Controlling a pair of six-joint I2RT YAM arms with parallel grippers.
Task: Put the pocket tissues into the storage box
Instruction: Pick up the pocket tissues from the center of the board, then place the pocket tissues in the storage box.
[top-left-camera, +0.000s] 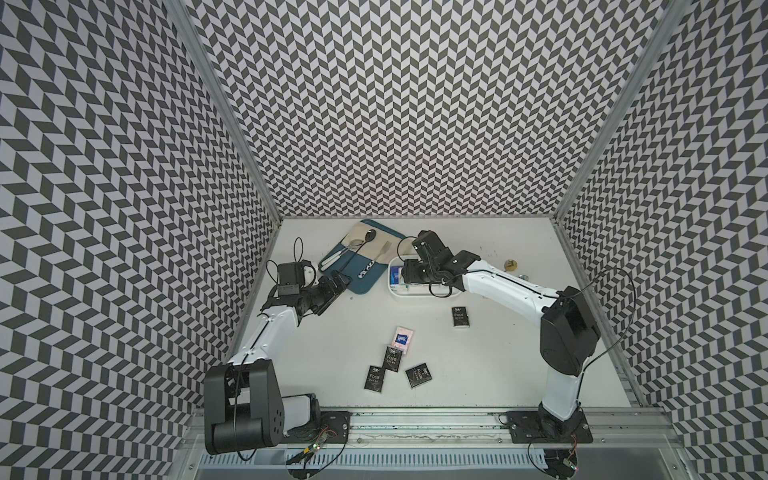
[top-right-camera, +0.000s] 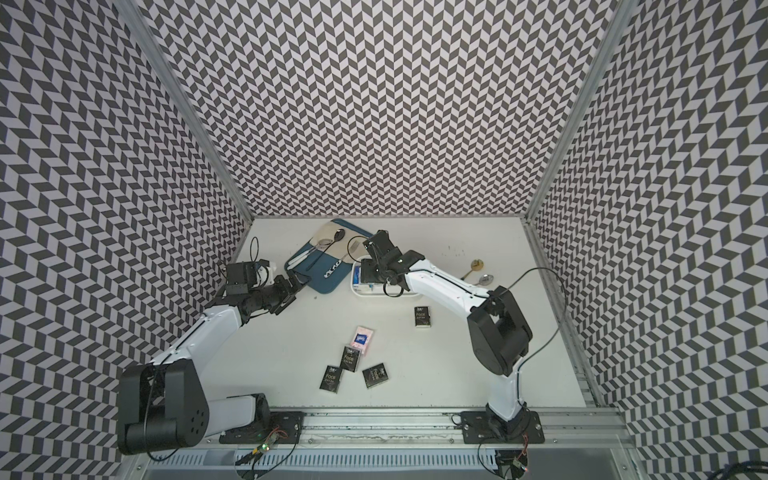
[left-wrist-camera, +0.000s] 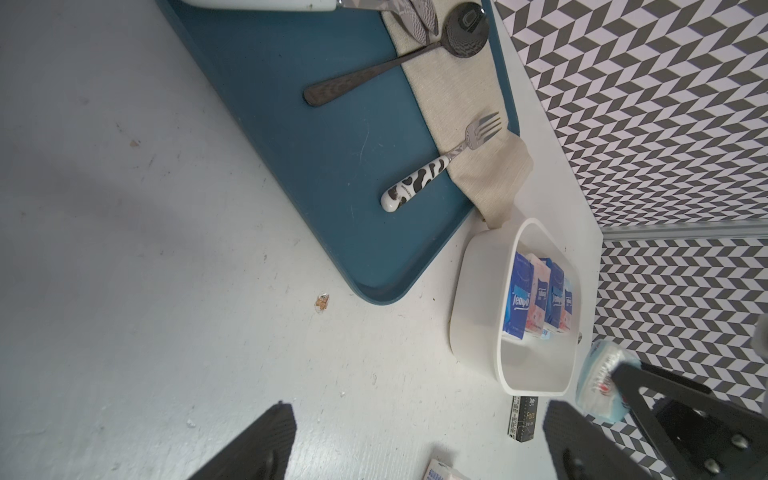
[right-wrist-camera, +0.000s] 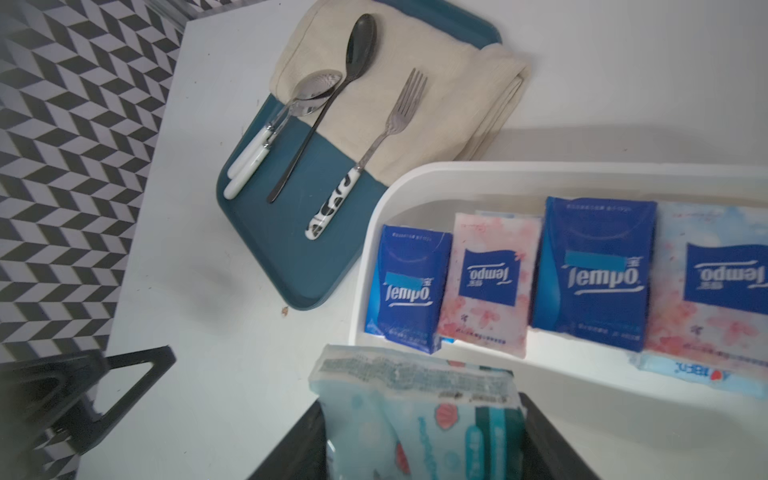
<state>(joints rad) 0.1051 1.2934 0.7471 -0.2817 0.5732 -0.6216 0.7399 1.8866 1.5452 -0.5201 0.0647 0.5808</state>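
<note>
The white storage box stands at the back middle of the table. Dark blue and pink-white pocket tissues stand in a row inside it. My right gripper hovers over the box's left end, opening around a teal cartoon packet. My left gripper is open and empty, left of the box. Loose on the table lie a pink packet and several black "Face" packets, one of them just in front of the box.
A flat blue tray with beige cloth, spoons and a fork sits just left of the box, close to my left gripper. Two spoons lie at the back right. Patterned walls enclose the table on three sides.
</note>
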